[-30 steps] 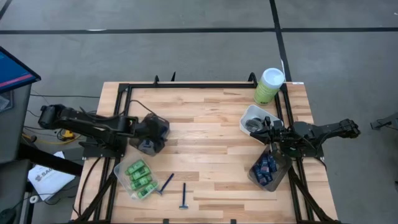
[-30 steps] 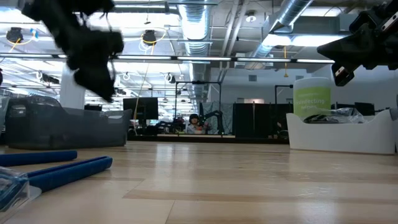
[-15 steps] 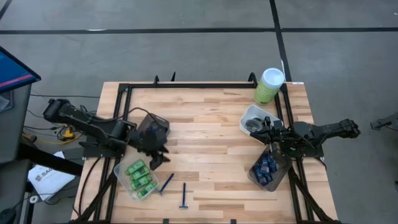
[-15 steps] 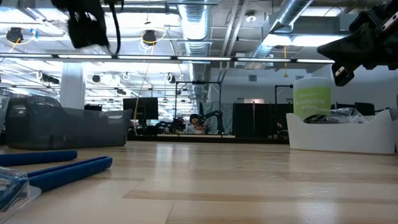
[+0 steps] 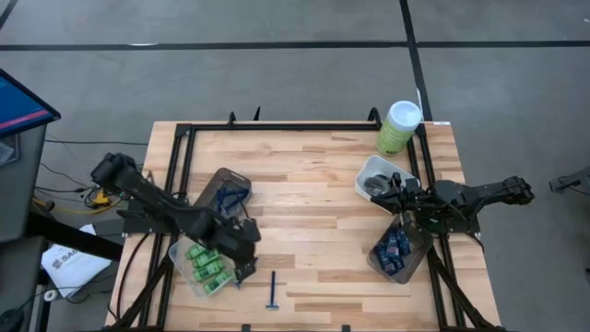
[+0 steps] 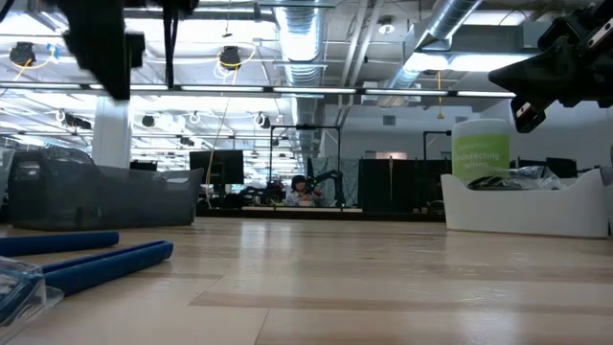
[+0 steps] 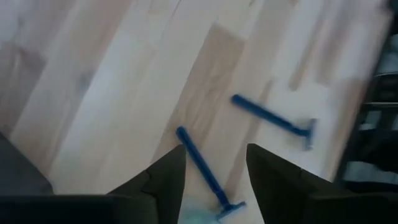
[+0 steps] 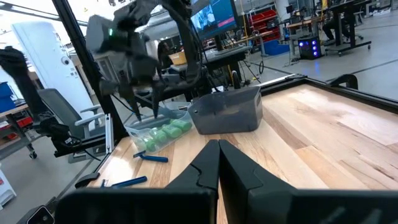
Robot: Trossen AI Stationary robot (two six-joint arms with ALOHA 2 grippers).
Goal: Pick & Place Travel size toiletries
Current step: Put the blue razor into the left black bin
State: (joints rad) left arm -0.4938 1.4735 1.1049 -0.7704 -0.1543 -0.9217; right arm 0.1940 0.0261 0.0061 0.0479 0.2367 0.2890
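My left gripper (image 5: 244, 267) hangs open above the table, next to the clear tub of green mini bottles (image 5: 205, 263). In the left wrist view one blue-handled razor (image 7: 202, 167) lies flat on the wood below the gap between its fingers (image 7: 216, 152), untouched. A second razor (image 5: 273, 290) lies flat nearer the front edge. More razors rest inside the smoky tub (image 5: 224, 189). My right gripper (image 8: 217, 155) is shut and held level over the white tub (image 5: 378, 175).
A clear tub of dark-blue tubes (image 5: 396, 249) stands at the right, below the right arm. The pale-green canister (image 5: 399, 127) stands at the far right corner. A black frame (image 5: 277, 126) runs round the table. Bare wood lies across the middle.
My left gripper has swung from above the smoky tub toward the table's near edge and a little right, ending over the razor beside the green bottles' tub. The smoky tub and the razors in it now show uncovered. My right arm has kept still.
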